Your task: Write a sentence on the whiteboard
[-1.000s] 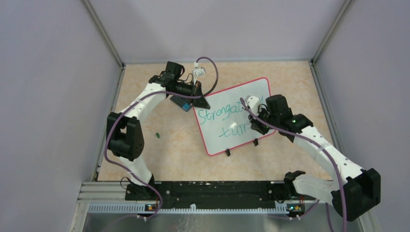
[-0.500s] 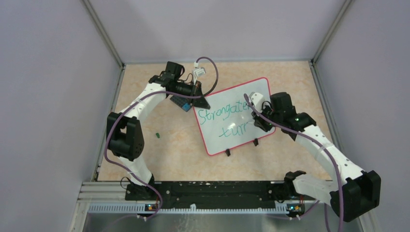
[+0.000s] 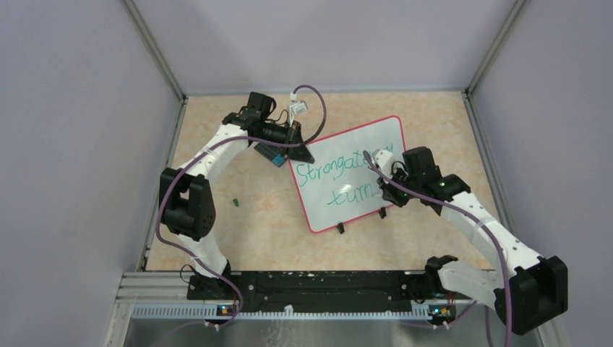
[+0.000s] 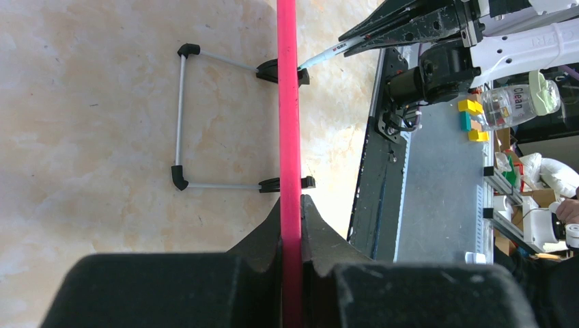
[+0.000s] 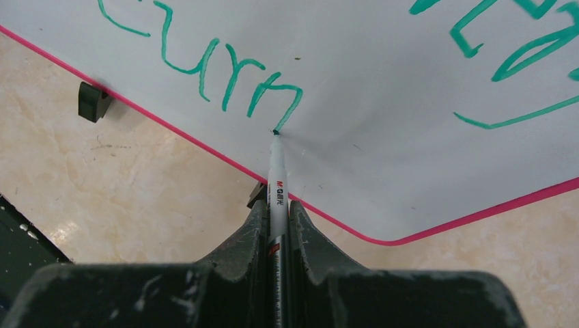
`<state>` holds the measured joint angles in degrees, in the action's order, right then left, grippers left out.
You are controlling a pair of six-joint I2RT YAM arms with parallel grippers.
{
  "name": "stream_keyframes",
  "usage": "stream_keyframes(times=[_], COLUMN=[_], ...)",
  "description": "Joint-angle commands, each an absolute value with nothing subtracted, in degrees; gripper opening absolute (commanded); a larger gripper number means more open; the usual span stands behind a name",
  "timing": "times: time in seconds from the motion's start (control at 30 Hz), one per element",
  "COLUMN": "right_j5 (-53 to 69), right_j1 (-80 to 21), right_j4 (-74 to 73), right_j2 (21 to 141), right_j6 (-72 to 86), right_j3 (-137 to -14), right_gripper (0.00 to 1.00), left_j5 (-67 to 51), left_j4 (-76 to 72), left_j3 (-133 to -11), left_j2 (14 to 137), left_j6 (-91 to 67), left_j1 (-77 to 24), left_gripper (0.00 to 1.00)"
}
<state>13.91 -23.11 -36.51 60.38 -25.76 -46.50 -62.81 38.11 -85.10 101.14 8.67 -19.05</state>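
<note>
The whiteboard (image 3: 379,141) is stood on its black feet (image 3: 340,228) and tilted back, near the middle of the surface (image 3: 238,238). Green words (image 3: 325,172) are written on it. Its red rim is pinched tight at the far left corner by the left pincer (image 4: 290,205). A marker (image 5: 276,171) is held tight in the right pincer (image 5: 276,208). The marker's tip is pressed on the board, at the end of the lower word.
</note>
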Motion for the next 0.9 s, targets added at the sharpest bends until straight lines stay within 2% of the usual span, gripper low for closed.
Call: stream_keyframes(times=[0.0, 0.3, 0.63, 0.87], right_j5=[13.8, 19.5, 10.0, 8.3], right_j1=[-22.3, -22.3, -22.3, -22.3], right_j4=[-34.6, -40.4, -38.6, -34.9], right_j2=[60.2, 57.8, 57.4, 60.2], right_j6=[-27.1, -26.7, -26.7, -24.7], right_j3=[-46.4, -51.1, -49.2, -49.1], right_gripper=[0.00, 0.00, 0.00, 0.00], left_j5=[-60.8, -60.9, -61.3, -61.0], left_j4=[39.2, 39.3, 39.4, 39.3], left_j3=[-84.8, -84.8, -85.1, -84.5], left_j2=[102.6, 102.6, 102.6, 102.0], left_j6=[12.0, 12.1, 12.0, 12.3], left_j1=[-20.3, -20.3, -20.3, -20.3], left_gripper=[0.00, 0.00, 0.00, 0.00])
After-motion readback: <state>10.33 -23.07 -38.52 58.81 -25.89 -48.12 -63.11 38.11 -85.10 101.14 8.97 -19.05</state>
